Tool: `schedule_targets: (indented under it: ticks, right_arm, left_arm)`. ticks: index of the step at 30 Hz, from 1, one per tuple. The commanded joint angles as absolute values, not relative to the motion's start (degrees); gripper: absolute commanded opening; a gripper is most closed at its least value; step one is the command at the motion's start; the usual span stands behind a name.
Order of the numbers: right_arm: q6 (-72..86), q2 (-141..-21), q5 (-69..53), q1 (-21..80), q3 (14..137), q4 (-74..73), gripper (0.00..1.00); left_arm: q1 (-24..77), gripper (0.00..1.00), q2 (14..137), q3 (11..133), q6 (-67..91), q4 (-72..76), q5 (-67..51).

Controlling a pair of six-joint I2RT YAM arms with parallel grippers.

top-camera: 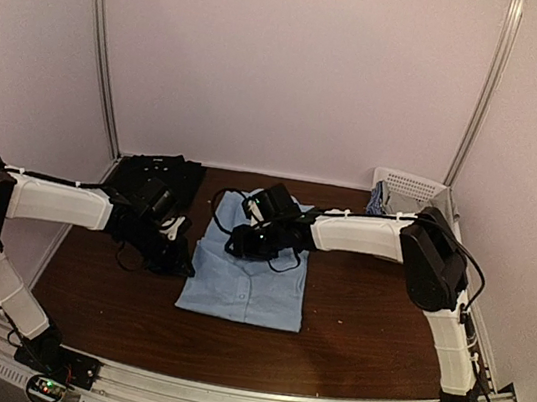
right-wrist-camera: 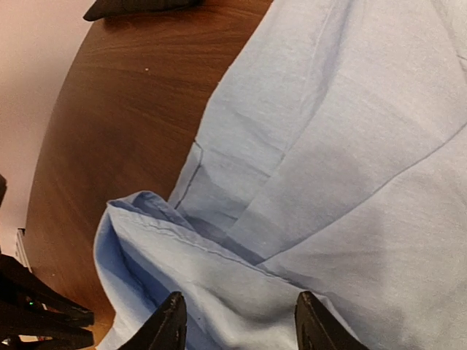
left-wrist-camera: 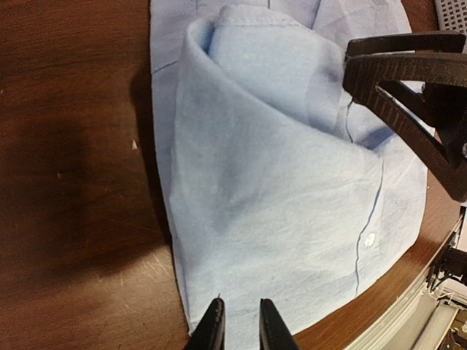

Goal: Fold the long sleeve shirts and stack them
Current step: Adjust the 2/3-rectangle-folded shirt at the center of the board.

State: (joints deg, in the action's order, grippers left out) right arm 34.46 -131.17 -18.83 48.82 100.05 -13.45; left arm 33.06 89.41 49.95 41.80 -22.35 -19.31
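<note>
Two long sleeve shirts are lying on the brown bench [top-camera: 371, 328], one light blue and one black. One white lattice basket [top-camera: 412, 185] is sitting at the far right corner with some cloth inside it, and two arms are reaching inward, one tool each.

The light blue shirt [top-camera: 254, 295] is lying in the middle of the bench, between the arms. Its long axis is running from the near edge toward the back wall, and its wider, flatter part is lying nearer the arm bases. The arms are covering its far half, so I cannot tell which end the collar is facing. In the left wrist view a stitched front strip carrying one white button [left-wrist-camera: 370, 238] is running along the cloth, and a flap is rising off the bench in a rolled fold, casting a shadow on the wood beside it.

The black shirt [top-camera: 156, 172] is lying bunched at the far left, partly under the left arm and just beside the blue one. Its direction is not readable.

The left tool [left-wrist-camera: 241, 328] is poised at the blue shirt's edge, its fingers nearly together. The right tool [right-wrist-camera: 241, 321] is holding its fingers well apart, with a raised fold of the blue shirt lying between them.
</note>
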Motion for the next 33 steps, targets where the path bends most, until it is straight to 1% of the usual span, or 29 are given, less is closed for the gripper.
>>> schedule_targets:
  ticks: [1, 3, 8, 14, 16, 22, 27, 31, 33]
  right_arm:
    - [28.33, -131.58, -8.94, 48.85, 102.42, -19.96, 0.55]
    - [26.75, -131.33, -7.52, 49.19, 102.54, -20.72, 0.56]
    - [24.29, -132.42, -8.91, 50.27, 104.29, -21.50, 0.57]
    - [22.95, -135.38, -9.49, 51.70, 108.49, -23.54, 0.56]
    - [23.07, -135.79, -9.45, 51.85, 109.12, -23.64, 0.54]
    - [23.50, -136.00, -6.95, 51.94, 110.32, -25.31, 0.36]
    - [24.01, -134.17, -3.57, 51.90, 110.48, -25.64, 0.16]
    - [24.17, -132.38, -0.79, 51.94, 110.48, -25.75, 0.08]
    - [24.17, -131.81, -0.28, 51.93, 110.56, -25.91, 0.06]
  left_arm:
    - [32.87, 0.18, 90.18, 51.42, 40.45, -21.15, -20.19]
    - [32.87, 0.18, 90.37, 51.42, 40.44, -21.18, -20.21]
    - [32.87, 0.18, 90.79, 51.38, 40.43, -21.02, -20.42]
    - [32.87, 0.17, 90.92, 51.40, 40.52, -21.05, -20.59]
    - [32.87, 0.17, 91.01, 51.29, 40.52, -21.09, -20.62]
    - [32.87, 0.17, 90.94, 51.18, 40.60, -21.09, -20.86]
    - [33.02, 0.15, 90.86, 50.60, 40.59, -21.09, -20.91]
    - [33.43, 0.15, 90.86, 50.00, 40.80, -20.93, -20.78]
    - [33.63, 0.15, 90.92, 49.72, 40.91, -20.92, -20.70]
